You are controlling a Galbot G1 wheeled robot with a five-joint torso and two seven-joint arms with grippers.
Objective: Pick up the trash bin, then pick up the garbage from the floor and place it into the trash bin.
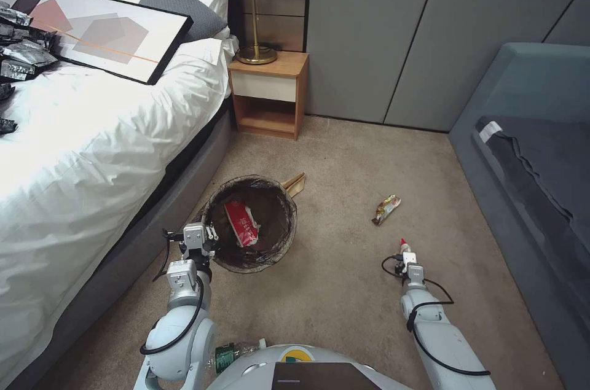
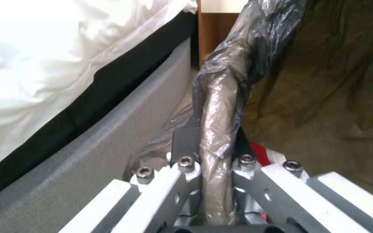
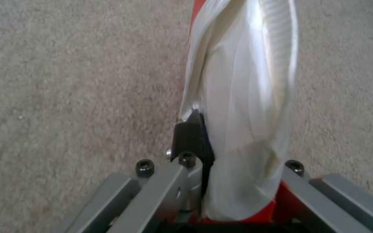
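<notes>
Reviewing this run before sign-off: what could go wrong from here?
1. The left end effector pinches only the bag-lined rim of the small round trash bin; the liner could slip.
2. The right end effector grips the crumpled red-white packet by one end; it may drop short of the bin.

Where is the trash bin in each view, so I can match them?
Head view: trash bin left of centre, left hand on its rim.
Left wrist view: bagged rim up the middle, clamped.
Right wrist view: carpet and the right hand's packet instead.
Shared landmark: grey bed base.
</notes>
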